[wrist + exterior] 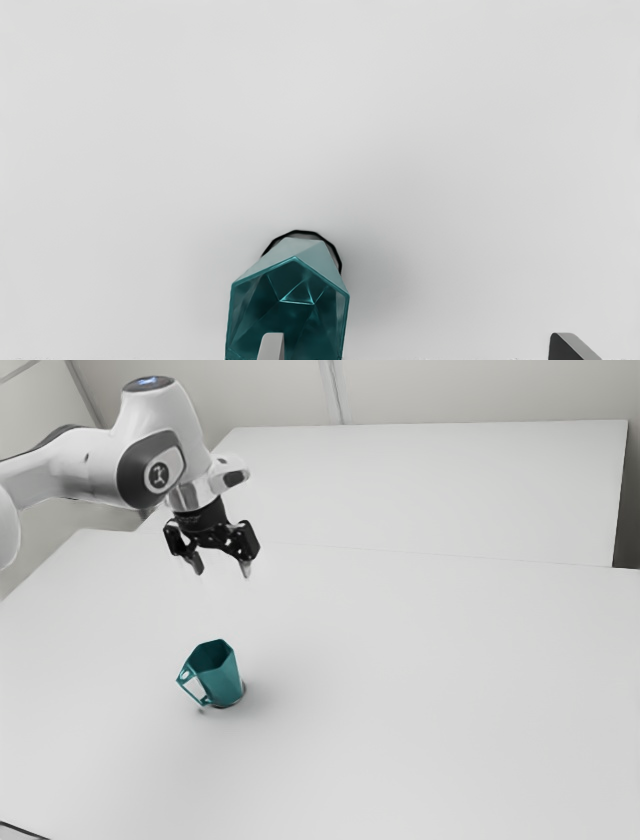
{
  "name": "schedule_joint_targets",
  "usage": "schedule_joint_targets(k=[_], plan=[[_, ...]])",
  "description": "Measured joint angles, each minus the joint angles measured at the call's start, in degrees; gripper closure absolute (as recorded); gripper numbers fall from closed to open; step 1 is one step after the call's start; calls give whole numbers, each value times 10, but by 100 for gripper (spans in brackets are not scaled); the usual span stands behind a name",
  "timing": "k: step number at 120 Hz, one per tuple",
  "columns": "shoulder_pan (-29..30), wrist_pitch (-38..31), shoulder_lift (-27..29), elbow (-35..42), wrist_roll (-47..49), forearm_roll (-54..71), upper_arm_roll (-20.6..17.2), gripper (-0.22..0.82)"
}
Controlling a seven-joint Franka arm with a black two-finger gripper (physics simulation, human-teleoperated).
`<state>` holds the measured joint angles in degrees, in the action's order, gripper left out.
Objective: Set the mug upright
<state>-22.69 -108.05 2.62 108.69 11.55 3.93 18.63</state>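
Two fingers (246,569) of the tool (222,571) stood wide apart, with no object held. The tool was positioned above the counter (420,690), clear of the mug (225,675). The teal mug stood upright on its base, opening upward, on the near, left part of the counter. Its handle (188,682) pointed toward the exterior view's left.

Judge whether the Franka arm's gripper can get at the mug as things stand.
Probably yes: the open gripper hangs above the table, and nothing visible stands between it and the teal mug.
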Motion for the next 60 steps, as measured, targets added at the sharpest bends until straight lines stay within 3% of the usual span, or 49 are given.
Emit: schedule_joint_targets(k=[20, 36, 60], plan=[[8, 67, -11, -71, -6, 0, -3, 2], [50, 106, -15, -110, -13, 0, -41, 2], [57, 162, -16, -181, -24, 4, -46, 2]])
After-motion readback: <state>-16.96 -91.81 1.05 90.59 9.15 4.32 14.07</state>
